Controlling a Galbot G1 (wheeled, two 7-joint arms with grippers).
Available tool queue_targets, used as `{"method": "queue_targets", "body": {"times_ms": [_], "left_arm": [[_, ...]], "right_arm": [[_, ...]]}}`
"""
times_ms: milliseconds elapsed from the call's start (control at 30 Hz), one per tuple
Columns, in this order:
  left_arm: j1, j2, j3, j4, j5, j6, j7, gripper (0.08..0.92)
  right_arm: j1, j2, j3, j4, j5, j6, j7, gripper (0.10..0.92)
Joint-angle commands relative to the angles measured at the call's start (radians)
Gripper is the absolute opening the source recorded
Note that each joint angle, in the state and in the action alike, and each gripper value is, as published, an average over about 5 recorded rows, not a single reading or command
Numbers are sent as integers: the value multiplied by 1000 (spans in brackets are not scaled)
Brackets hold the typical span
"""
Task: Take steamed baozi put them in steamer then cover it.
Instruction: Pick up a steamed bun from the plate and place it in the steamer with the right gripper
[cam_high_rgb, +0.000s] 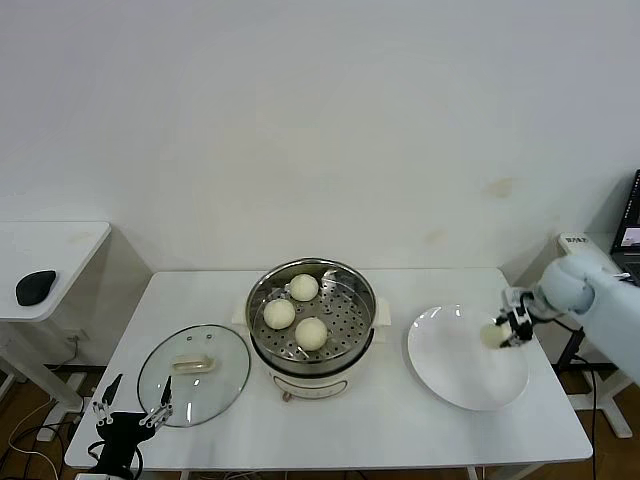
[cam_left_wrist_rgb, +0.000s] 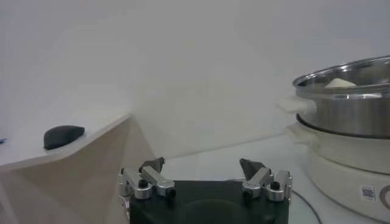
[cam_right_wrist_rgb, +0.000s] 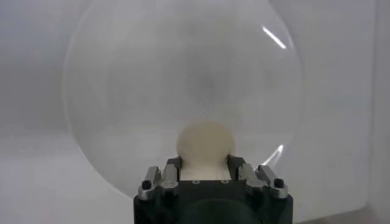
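Plain white wall (cam_high_rgb: 320, 120) — white table (cam_high_rgb: 330, 420), side desk (cam_high_rgb: 50, 245) left.

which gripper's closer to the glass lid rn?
Left. The left gripper hangs open at the table's front edge just beside the glass lid; the right gripper is across the table, shut on a bun over the plate.

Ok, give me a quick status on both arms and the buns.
Right pincer shut on last baozi over plate. Left pincer open, parked by lid. Three buns in steamer. Path clear.
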Motion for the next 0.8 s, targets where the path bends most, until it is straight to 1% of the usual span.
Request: {"method": "queue_targets", "body": {"times_ms": [33,233,500,633,800], "left_arm": [[-3,7,0,-2,-4,1,1,823],[-9,9,2,-3,-8,1,1,823],[-17,4,5,-3,-12,0,1,823],[-18,3,1,-4,-18,-1,0,823],[-17,0,-3,-6,-23,-2,0,823]], "right_arm": [[611,44,-464,211,350,-130,38,500],[803,254,-614,215,541,-229,85,504],[791,498,-654,172,729,-353,161,509],[741,586,-649,136,773,-407,194,509],[677,633,-665,99,759,-450,212,509]]}}
